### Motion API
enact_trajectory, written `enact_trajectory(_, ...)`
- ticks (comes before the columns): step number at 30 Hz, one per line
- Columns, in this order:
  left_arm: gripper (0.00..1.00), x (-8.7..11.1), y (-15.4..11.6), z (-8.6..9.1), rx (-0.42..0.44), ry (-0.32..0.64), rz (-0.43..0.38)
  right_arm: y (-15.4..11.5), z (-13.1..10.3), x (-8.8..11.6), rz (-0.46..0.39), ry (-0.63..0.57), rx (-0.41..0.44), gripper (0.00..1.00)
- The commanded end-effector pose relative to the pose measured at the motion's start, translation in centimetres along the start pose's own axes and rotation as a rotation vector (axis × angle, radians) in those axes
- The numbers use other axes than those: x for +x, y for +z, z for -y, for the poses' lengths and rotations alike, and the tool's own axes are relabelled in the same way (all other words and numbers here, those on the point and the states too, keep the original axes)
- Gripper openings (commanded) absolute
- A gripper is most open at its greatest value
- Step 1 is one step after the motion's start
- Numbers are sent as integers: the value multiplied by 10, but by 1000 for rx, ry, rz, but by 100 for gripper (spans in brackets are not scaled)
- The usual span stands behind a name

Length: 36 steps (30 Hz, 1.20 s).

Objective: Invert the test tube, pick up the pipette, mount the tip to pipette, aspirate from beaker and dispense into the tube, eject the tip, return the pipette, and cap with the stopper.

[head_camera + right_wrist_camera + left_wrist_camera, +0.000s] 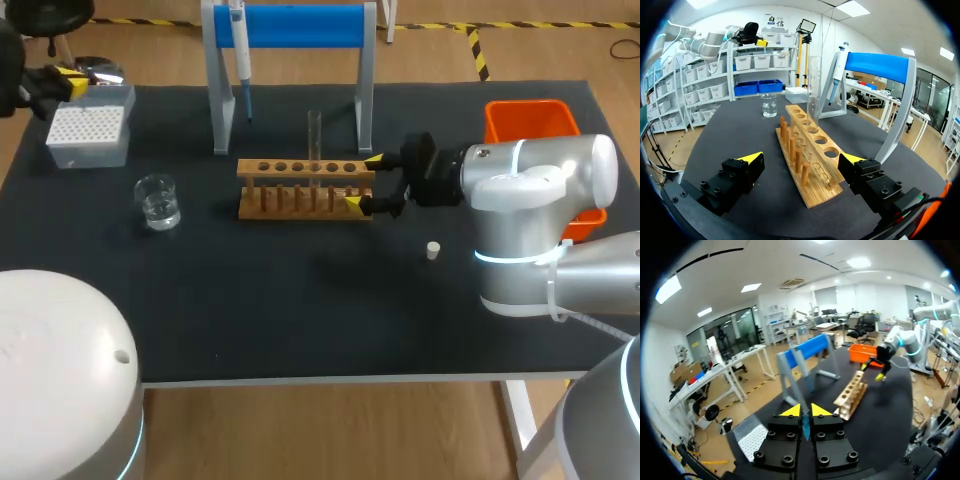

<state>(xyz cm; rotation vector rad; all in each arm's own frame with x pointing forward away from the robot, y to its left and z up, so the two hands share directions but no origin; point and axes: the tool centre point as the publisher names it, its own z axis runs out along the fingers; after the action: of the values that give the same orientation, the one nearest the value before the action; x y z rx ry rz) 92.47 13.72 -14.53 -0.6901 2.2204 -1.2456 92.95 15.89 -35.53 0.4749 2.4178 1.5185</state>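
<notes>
Jaws of the right gripper [364, 181] stand spread wide in the head view, one yellow tip on each side of the rack's [300, 190] right end, w/ no clear contact. Right arm [540, 200] comes in from the right, its wrist lying level over the table [300, 310]. Test tube [314, 135] is clear glass and stands upright in the rack. Stopper [433, 250] lies apart on the table, near the arm. Pipette [241, 55] hangs on the blue stand [300, 25] behind the rack. Beaker [158, 202] and tip box [88, 135] sit well to the left.

Left wrist view: left gripper [805, 411] has its fingers drawn together, only a sliver btwn them, a thin blue pipette tip held there. Tip box lies just beside and below it; stand and rack are ahead.

Right wrist view: right gripper is released, holding nothing. Rack's near end lies btwn its fingers. Tube stands upright farther along the rack, w/ the beaker beyond.
</notes>
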Motion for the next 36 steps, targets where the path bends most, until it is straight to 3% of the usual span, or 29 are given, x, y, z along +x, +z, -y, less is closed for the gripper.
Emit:
enact_trajectory(1,0,34,-13,22,-1,14,-75,-1,0,-1,-2,0,1,100)
enact_trajectory(16,0,182,-2,79,-53,67,-402,-1,0,-1,-2,0,1,100)
enact_trajectory(23,0,235,18,94,-87,89,-471,-1,0,-1,-2,0,1,100)
enact_trajectory(29,0,269,37,104,-96,90,-513,-1,0,-1,-2,0,1,100)
enact_trajectory(36,0,292,50,117,-46,121,-511,-1,0,-1,-2,0,1,100)
